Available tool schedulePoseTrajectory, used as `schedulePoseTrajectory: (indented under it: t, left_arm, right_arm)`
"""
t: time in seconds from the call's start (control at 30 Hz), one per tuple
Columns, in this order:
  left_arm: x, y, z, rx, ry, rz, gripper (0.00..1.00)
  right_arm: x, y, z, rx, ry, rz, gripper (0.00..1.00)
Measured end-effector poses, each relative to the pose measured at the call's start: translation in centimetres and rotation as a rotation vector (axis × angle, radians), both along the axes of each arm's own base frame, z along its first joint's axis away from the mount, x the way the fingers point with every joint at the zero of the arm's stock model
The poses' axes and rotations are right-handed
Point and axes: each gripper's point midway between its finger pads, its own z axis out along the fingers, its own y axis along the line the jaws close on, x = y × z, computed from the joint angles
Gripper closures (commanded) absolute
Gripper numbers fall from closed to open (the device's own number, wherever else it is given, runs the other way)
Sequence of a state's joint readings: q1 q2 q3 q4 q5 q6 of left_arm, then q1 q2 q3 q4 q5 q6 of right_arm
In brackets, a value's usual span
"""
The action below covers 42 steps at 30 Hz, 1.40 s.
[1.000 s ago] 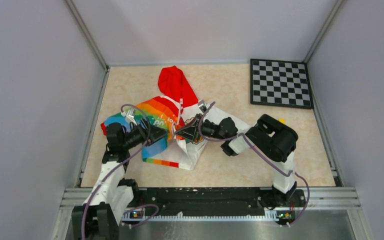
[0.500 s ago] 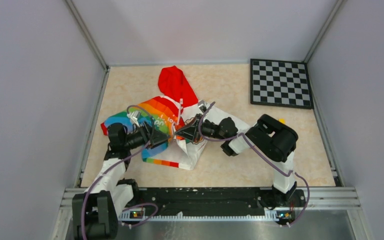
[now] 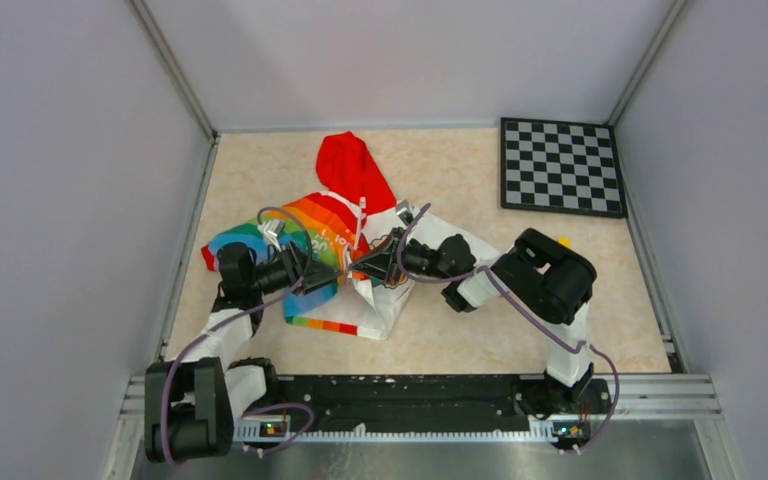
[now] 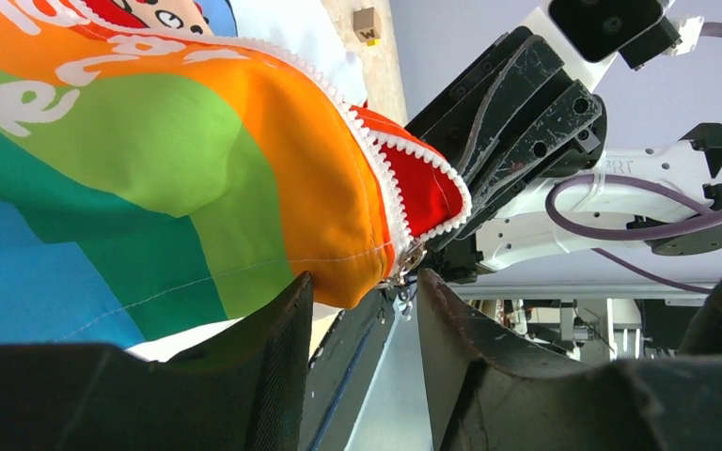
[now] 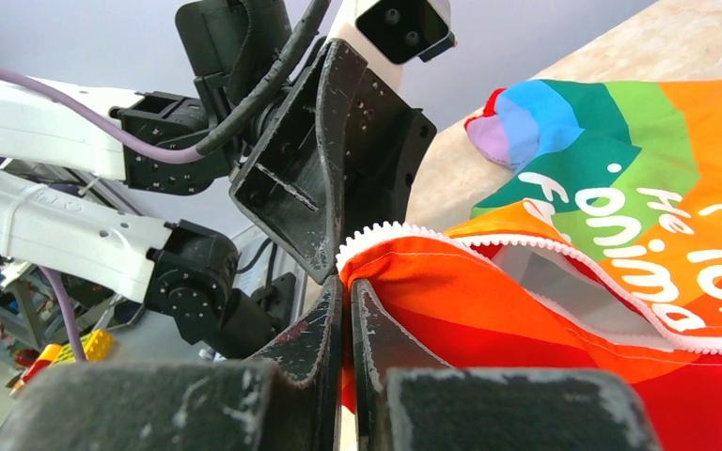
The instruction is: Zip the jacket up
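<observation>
Child's jacket [image 3: 332,235] lies crumpled on the table [image 3: 480,330] left of centre, red hood [image 3: 348,165] toward the far wall, front unzipped. Right gripper [image 5: 346,287] pinches the rainbow half's zipper edge [image 5: 404,235] at a corner; left gripper [image 4: 365,287] is spread just beside that corner, holding nothing. Judged early: halves not joined, all zipping remains.

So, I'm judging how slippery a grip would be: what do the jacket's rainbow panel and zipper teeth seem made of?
The rainbow panel of the jacket: probably thin woven synthetic, smooth and matte; it folds softly and carries crisp printed lettering. The zipper teeth: likely moulded white plastic, judging by chunky, even, faintly shiny teeth; metal looks unlikely.
</observation>
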State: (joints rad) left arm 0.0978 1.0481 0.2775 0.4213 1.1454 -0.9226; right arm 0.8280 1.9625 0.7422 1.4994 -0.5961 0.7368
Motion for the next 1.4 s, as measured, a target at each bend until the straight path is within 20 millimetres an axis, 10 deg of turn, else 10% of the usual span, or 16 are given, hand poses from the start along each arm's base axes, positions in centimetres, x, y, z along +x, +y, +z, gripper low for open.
schedulePoseTrajectory:
  t: [0.37,1.0,1.4]
  left_arm:
    - [0.1,-0.6,-0.2,-0.01,-0.005,-0.036,0.51]
    - [0.0,-0.8,0.2,-0.017,-0.041,-0.058,0.99]
    - [-0.6,-0.9,1.8,0.033,-0.209,-0.067,1.0]
  right_arm:
    - [0.0,0.0,0.0,0.0,0.0,0.0,1.0]
    - [0.0,0.1,0.2,0.004,0.005,0.001,1.0]
    - [1.5,0.8,2.6,0.086,0.162,-0.028,1.0]
